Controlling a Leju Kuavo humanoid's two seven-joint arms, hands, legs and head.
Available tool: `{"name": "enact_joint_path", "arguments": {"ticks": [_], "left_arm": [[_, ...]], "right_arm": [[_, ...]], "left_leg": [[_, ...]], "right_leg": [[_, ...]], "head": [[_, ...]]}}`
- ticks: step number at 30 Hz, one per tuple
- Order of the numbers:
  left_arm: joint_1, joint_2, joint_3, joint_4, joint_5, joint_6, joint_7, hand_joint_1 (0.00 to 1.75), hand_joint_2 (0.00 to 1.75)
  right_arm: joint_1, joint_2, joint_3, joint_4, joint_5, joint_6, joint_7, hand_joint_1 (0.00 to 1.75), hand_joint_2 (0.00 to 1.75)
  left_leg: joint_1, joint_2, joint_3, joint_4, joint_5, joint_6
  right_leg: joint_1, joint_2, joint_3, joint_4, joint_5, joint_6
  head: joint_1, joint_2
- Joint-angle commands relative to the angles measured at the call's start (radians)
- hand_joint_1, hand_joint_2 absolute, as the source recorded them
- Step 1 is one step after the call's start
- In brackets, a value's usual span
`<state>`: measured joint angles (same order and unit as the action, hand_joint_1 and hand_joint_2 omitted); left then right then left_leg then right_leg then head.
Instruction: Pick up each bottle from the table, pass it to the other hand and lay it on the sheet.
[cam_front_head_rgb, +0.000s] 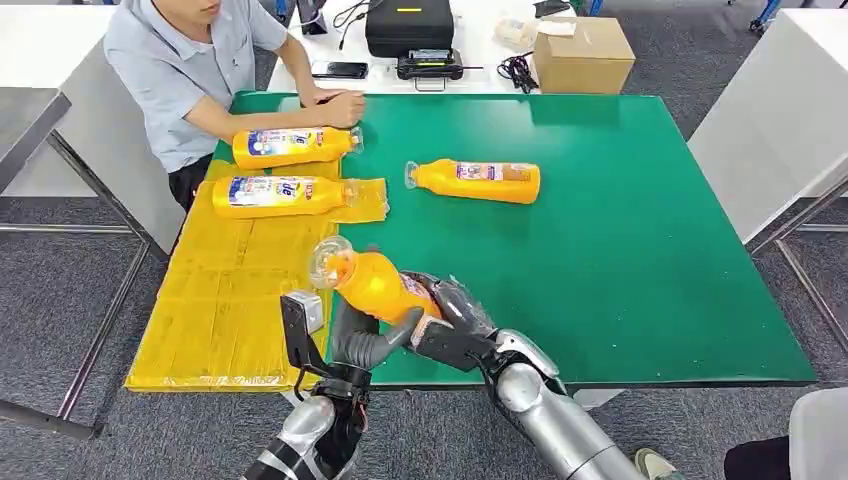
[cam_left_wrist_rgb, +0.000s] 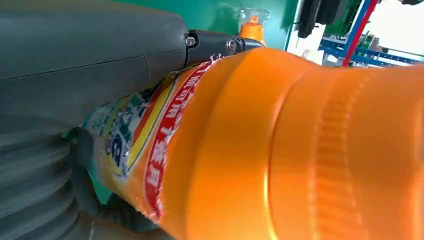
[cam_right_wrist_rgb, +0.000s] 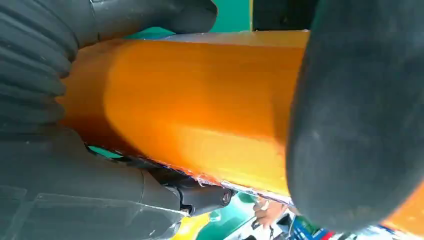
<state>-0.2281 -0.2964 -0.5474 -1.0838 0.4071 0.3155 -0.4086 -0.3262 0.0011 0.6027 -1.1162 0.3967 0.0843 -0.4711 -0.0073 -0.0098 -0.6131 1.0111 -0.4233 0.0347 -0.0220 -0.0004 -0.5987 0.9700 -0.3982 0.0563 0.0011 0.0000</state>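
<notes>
An orange bottle (cam_front_head_rgb: 372, 285) with a clear cap hangs tilted over the near edge of the green table (cam_front_head_rgb: 620, 250). My right hand (cam_front_head_rgb: 452, 318) grips its label end, with dark fingers wrapped over it. My left hand (cam_front_head_rgb: 362, 342) is cupped under the bottle's middle, and its thumb presses against the bottle (cam_left_wrist_rgb: 300, 150). The right wrist view has the orange body (cam_right_wrist_rgb: 200, 105) clamped between thumb and fingers. Two more bottles (cam_front_head_rgb: 290, 146) (cam_front_head_rgb: 280, 195) lie at the far end of the yellow sheet (cam_front_head_rgb: 220, 300). Another bottle (cam_front_head_rgb: 480, 181) lies on the table beyond my hands.
A person sits at the far left corner with a hand (cam_front_head_rgb: 340, 108) resting on the table near the farthest bottle. Behind the table stand a cardboard box (cam_front_head_rgb: 583, 55) and a black case (cam_front_head_rgb: 408, 25). The sheet hangs over the table's left side.
</notes>
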Motion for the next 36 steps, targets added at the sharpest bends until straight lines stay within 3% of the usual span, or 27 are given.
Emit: {"name": "enact_joint_path", "arguments": {"ticks": [1,2,8,9,10,11,25,27,28,31,34,36], "left_arm": [[-0.045,0.022,-0.038,0.023,0.032,-0.024,0.014,1.55,1.75],[-0.044,0.026,-0.047,0.020,0.041,-0.037,0.015,1.75,1.75],[-0.037,0.033,-0.060,0.005,0.048,-0.040,0.002,1.75,1.75],[-0.036,0.035,-0.058,0.003,0.050,-0.034,-0.001,1.75,1.75],[-0.035,0.036,-0.059,0.003,0.050,-0.033,-0.003,1.75,1.75],[-0.033,0.039,-0.060,-0.002,0.044,-0.022,-0.014,1.75,1.75],[-0.046,0.060,-0.024,-0.020,-0.133,0.234,-0.117,1.75,1.75],[-0.056,0.068,-0.021,0.004,-0.323,0.383,-0.163,1.75,1.75],[-0.036,0.033,0.080,0.014,-0.528,0.381,-0.153,1.75,1.75],[-0.038,0.040,0.081,0.014,-0.526,0.377,-0.152,1.75,1.75],[0.013,-0.053,0.394,-0.040,-1.194,0.383,-0.087,1.75,1.75],[-0.003,-0.053,0.480,-0.038,-1.418,0.383,-0.031,1.75,1.75]], "right_arm": [[-0.042,-0.003,0.067,0.049,-0.013,0.004,-0.009,1.75,1.75],[-0.043,-0.004,0.068,0.049,-0.016,0.003,-0.010,1.75,1.75],[-0.046,-0.002,0.057,0.055,-0.037,0.005,-0.007,1.75,1.75],[-0.045,0.001,0.051,0.059,-0.043,0.003,-0.002,1.47,1.75],[-0.045,0.001,0.050,0.060,-0.046,0.003,0.000,0.93,1.75],[-0.044,0.004,0.041,0.067,-0.057,0.003,0.012,0.00,1.75],[-0.007,0.010,-0.006,0.100,-0.042,-0.091,0.032,0.00,1.75],[0.000,0.016,-0.022,0.114,-0.035,-0.108,0.027,0.00,1.75],[0.001,0.023,-0.030,0.131,-0.025,-0.117,0.018,0.00,1.75],[0.001,0.025,-0.032,0.137,-0.023,-0.118,0.014,0.00,1.75],[-0.010,0.045,-0.052,0.165,-0.011,-0.117,0.000,0.00,1.75],[-0.019,0.053,-0.063,0.181,-0.009,-0.118,-0.008,0.00,1.75]], "left_leg": [[0.001,0.001,0.002,0.000,-0.001,-0.002],[0.001,0.002,0.004,0.000,-0.002,-0.002],[0.001,0.002,0.002,0.000,-0.001,-0.002],[0.001,0.002,0.004,0.000,-0.002,-0.002],[0.001,0.002,0.003,0.000,-0.002,-0.002],[0.001,0.002,0.002,0.000,-0.001,-0.001],[0.001,0.001,0.003,-0.001,-0.001,-0.002],[0.001,0.001,0.003,-0.001,-0.001,-0.002],[0.001,0.001,0.003,-0.001,-0.001,-0.002],[0.001,0.002,0.004,-0.001,-0.001,-0.002],[0.001,0.002,0.003,0.000,-0.001,-0.002],[0.001,0.005,0.003,0.000,-0.002,-0.002]], "right_leg": [[0.001,0.001,0.002,0.000,-0.001,-0.002],[0.002,0.001,0.003,0.000,-0.001,-0.003],[0.001,0.001,0.002,0.000,-0.001,-0.002],[0.002,0.001,0.004,0.000,-0.001,-0.003],[0.001,0.001,0.003,0.000,-0.001,-0.002],[0.001,0.001,0.002,0.000,-0.001,-0.002],[0.001,0.000,0.003,-0.001,-0.001,-0.002],[0.001,0.000,0.003,-0.001,-0.001,-0.002],[0.001,0.000,0.003,-0.001,0.000,-0.002],[0.002,0.002,0.003,-0.001,-0.001,-0.002],[0.001,0.002,0.003,-0.001,0.000,-0.002],[0.002,0.004,0.002,0.000,0.000,-0.002]], "head": [[0.000,0.000],[0.000,0.000],[0.000,0.000],[0.000,0.000],[0.000,0.000],[0.000,0.000],[0.000,0.000],[0.000,0.000],[0.000,0.000],[0.000,0.000],[0.000,0.000],[0.000,0.000]]}}
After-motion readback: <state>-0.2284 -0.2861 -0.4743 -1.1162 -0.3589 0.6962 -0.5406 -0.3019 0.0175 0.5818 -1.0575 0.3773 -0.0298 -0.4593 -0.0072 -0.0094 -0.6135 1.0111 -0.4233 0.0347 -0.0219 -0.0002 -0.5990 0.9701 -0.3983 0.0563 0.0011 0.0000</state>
